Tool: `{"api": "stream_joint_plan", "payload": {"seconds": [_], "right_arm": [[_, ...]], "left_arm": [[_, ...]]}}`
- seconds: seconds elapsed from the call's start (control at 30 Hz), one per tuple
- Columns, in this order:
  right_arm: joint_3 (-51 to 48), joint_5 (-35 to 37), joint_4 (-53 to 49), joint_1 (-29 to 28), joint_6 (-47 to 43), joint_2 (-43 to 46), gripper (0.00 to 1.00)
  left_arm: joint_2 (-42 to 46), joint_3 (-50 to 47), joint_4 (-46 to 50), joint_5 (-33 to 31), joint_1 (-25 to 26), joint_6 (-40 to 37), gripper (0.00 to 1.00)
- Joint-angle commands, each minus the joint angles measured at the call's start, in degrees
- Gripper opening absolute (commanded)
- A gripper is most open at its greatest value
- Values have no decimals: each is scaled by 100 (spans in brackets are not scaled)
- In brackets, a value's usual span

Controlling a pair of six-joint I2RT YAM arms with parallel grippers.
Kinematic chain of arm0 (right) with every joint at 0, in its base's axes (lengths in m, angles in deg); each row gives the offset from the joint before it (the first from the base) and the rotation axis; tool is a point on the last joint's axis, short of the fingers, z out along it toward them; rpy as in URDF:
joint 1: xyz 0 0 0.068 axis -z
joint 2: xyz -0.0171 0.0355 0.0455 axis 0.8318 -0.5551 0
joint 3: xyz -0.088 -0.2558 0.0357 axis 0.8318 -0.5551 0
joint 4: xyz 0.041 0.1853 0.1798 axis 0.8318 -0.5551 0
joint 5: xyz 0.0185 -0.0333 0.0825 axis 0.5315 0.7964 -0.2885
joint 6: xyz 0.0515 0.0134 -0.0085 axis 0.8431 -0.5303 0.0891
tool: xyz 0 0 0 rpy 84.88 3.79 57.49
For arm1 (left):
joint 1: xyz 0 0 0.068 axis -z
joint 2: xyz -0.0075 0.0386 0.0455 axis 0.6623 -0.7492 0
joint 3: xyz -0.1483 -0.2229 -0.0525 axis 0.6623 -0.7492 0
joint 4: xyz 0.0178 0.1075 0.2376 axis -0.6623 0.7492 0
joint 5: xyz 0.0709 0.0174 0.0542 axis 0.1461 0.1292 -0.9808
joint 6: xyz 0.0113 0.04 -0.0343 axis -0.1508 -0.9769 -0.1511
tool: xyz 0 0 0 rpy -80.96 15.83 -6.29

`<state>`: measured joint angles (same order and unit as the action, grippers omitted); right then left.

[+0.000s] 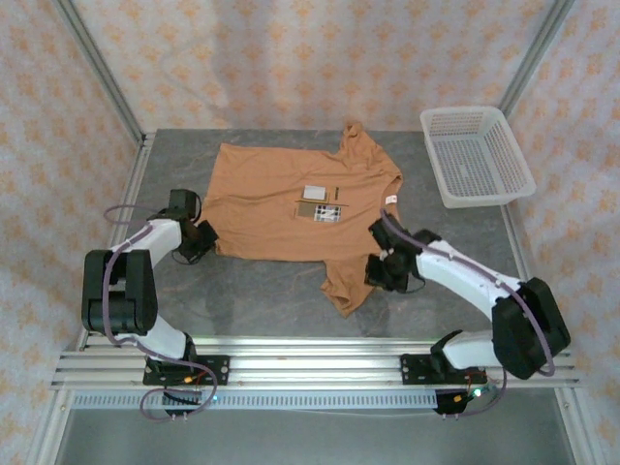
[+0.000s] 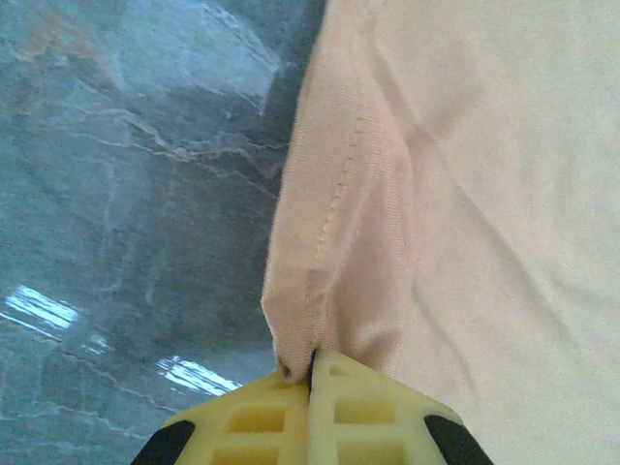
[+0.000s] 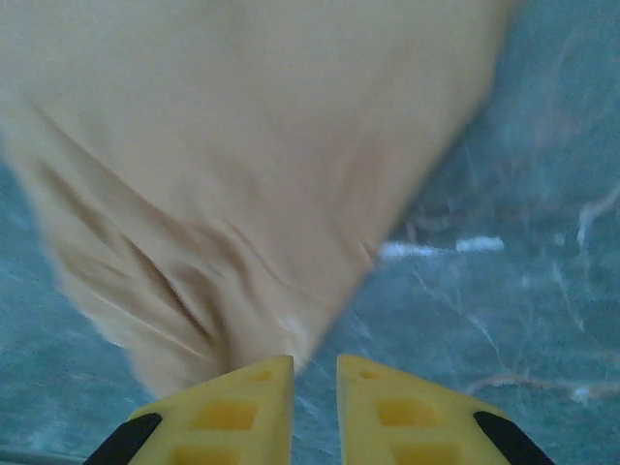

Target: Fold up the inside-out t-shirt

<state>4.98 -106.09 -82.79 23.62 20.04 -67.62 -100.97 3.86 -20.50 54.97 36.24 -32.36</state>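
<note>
Grey marbled tabletop (image 1: 271, 300) carries the tan t-shirt (image 1: 281, 194), spread flat at its middle for folding. Left hand (image 2: 312, 360) is clamped on the shirt's near-left corner, likely to lift it; right hand (image 3: 315, 366) stands slightly parted beside the near-right flap, gripping nothing.

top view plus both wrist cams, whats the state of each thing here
t-shirt: spread mostly flat on the table, labels showing, near sleeve rumpled
left gripper: shut, pinching the t-shirt's edge
right gripper: jaws a narrow gap apart, cloth at its tips
white basket: upright at the far right corner
</note>
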Motion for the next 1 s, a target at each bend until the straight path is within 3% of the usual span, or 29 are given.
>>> {"api": "stream_joint_plan", "payload": {"seconds": [0.0,0.17,0.33,0.43,0.6,0.97], "right_arm": [[-354,223,646,-571,735,302,21],[-727,591,1102,-1376,1342,433,20],[-852,723,1443,-1821,1634,323,17],[-785,771,1491,-1934,1628,123,19],[-634,808,1473,-1992,1585,-196,32],[-620,756,1454,-2032,1656,-622,36]], "left_arm": [[41,206,117,-214,14,60,0],[99,209,113,-204,14,113,0],[132,124,49,-134,31,184,0],[168,89,56,-144,31,184,0],[222,85,124,-189,33,133,0],[231,136,146,-166,32,149,0]]}}
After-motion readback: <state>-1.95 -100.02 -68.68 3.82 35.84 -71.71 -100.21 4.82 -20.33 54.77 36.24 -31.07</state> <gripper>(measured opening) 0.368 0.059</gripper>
